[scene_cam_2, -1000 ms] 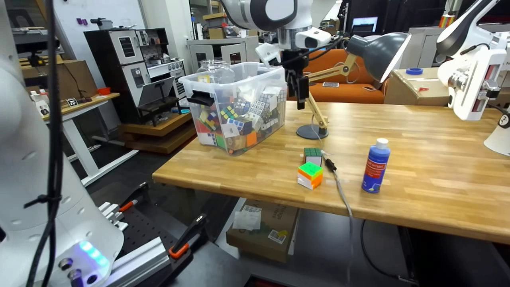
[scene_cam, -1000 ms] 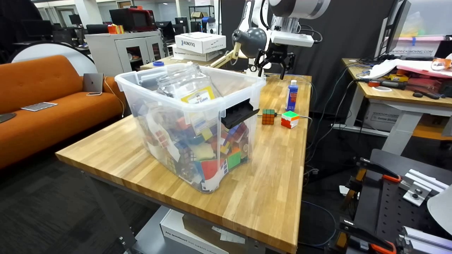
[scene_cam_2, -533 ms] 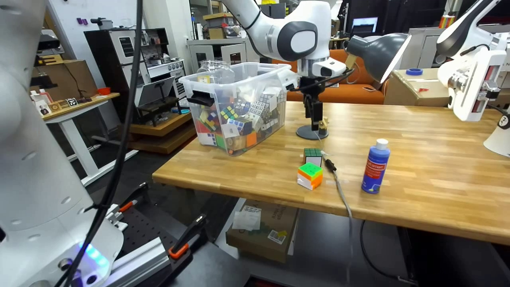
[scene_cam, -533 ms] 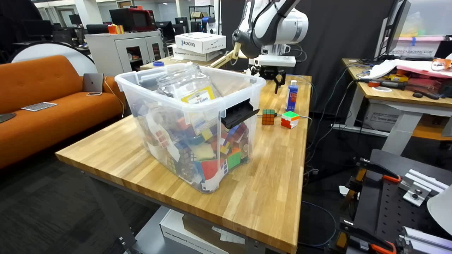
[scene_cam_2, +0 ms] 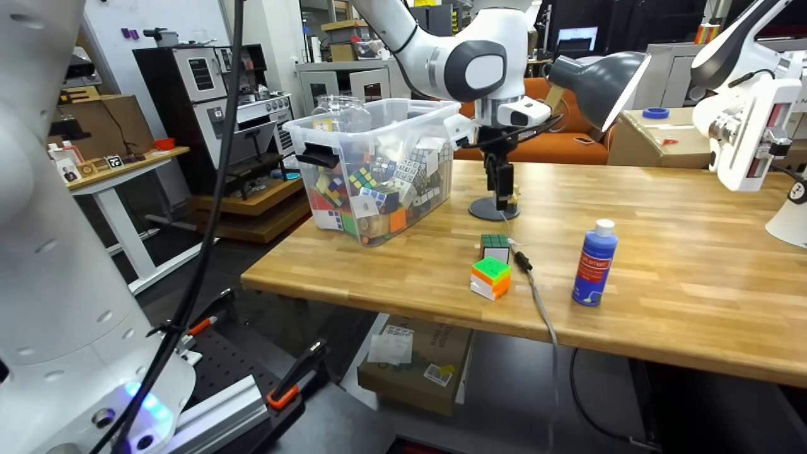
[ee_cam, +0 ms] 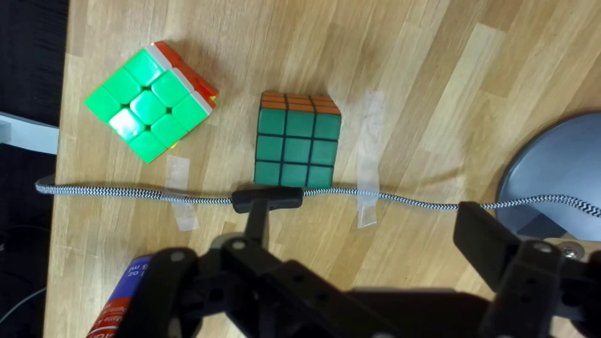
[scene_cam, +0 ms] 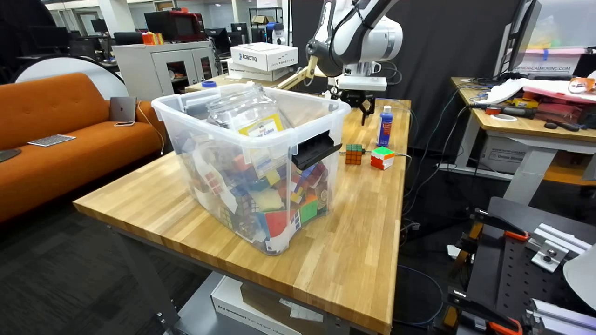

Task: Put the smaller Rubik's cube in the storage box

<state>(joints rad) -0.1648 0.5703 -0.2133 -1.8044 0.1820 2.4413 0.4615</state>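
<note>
Dull green, black-gridded face up on the smaller Rubik's cube (ee_cam: 298, 148); sits on the grained wooden surface (ee_cam: 422, 70), one side nearly parallel to the braided cord (ee_cam: 413, 203), outside the translucent storage box (scene_cam: 272, 145). Hovers with pincer (ee_cam: 361, 218) spread wide.

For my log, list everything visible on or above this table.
table: one, light wood, central
storage box: one, clear, on table
jar: one, clear, inside box
assorted pieces: count unclear, multicoloured, inside box
cable: one, black-and-white, taped to table
smaller Rubik's cube: one, dark green top, beside cable
larger cube: one, bright green top, near edge
bottle: one, blue, near edge
desk lamp: one, grey, near box
jointed device: one, white, far right in an exterior view
arm: one, white, above table
fingers: two, black, apart, above table
</note>
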